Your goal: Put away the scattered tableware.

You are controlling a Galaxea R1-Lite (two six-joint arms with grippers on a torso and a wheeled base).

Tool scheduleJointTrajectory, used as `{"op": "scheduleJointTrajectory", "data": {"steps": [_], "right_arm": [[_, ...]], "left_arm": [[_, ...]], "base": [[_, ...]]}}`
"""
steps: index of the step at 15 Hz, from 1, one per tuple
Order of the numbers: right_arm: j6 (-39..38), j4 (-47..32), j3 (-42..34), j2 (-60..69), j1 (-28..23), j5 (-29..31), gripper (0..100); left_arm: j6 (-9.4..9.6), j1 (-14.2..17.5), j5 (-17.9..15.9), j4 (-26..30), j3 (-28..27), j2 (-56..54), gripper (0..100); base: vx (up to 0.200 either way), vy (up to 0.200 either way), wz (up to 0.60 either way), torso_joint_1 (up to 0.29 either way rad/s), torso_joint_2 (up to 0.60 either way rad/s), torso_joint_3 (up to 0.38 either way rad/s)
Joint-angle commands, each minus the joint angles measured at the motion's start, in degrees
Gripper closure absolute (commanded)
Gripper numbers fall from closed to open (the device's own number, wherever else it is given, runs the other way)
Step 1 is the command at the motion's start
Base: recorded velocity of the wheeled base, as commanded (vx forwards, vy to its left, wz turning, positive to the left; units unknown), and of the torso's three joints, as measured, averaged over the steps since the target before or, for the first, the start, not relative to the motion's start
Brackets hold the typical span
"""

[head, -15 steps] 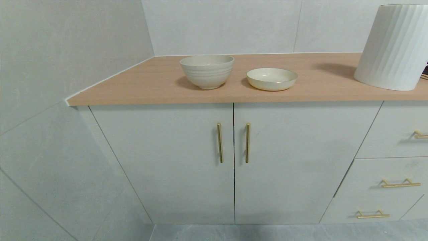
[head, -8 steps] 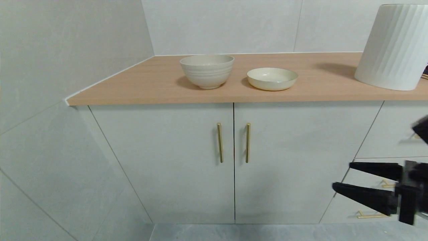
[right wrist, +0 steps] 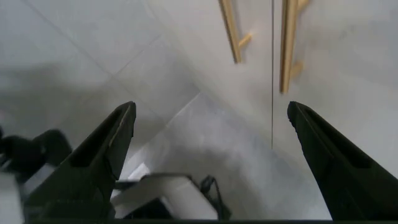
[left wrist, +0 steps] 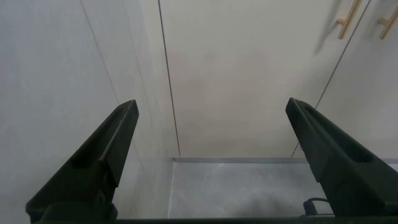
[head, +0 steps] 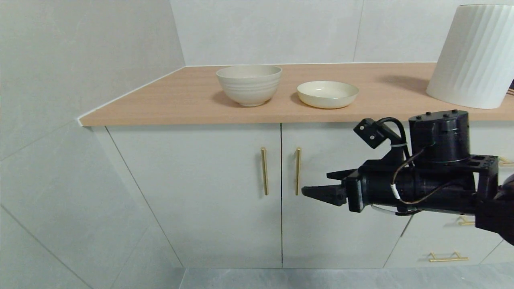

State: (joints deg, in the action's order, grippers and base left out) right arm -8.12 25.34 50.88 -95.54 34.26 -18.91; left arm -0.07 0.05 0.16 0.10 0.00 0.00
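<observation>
On the wooden surface [head: 180, 104], toward its corner end, stands a deep ribbed bowl [head: 249, 85], upright. A shallow dish [head: 327, 94] sits just to the right of the bowl, not touching it. Neither has been put away yet.

Below the bowl and to its right, the right gripper [head: 317, 184] hangs in front of the cupboard. Its fingers are spread wide with nothing between them, and the tips are near the right door's handle [head: 297, 171]. The left gripper [left wrist: 211, 104], equally wide open and empty, faces the foot of the cupboard far below the bowl.

The likeliest slip is at that handle. It is thin and close to its twin [head: 264, 171], so a slightly off approach could close on air, scrape the door [head: 341, 241] or catch both bars. A door pulled open could also swing into the arm. Later, the bowl's round, smooth wall may slide out of a pinch. The dish's low rim may be pushed along the surface rather than lifted.

The surface is bare wood grain, with a tall white ribbed container [head: 474, 56] far to the right of the bowl. Pale tiled walls [head: 80, 60] meet behind and left of the bowl. Drawers [head: 461, 237] with brass pulls lie below and far right, and the grey floor [head: 341, 279] is beneath
</observation>
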Motion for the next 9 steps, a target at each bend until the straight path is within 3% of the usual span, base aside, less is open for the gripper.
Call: {"op": "scheduleJointTrajectory", "data": {"steps": [1,6,9], "right_arm": [[-0.1,6.6,0.9,-8.4,0.1,1.0,0],[-4.4,21.0,1.3,-16.3,0.1,5.6,0],[-6.3,21.9,2.6,-17.8,0.2,5.6,0]], "left_arm": [[-0.01,0.0,0.0,0.0,0.0,0.0,0],[-0.01,0.0,0.0,0.0,0.0,0.0,0],[-0.01,0.0,0.0,0.0,0.0,0.0,0]], "base": [[0.0,0.0,0.0,0.0,0.0,0.0],[0.0,0.0,0.0,0.0,0.0,0.0],[0.0,0.0,0.0,0.0,0.0,0.0]]}}
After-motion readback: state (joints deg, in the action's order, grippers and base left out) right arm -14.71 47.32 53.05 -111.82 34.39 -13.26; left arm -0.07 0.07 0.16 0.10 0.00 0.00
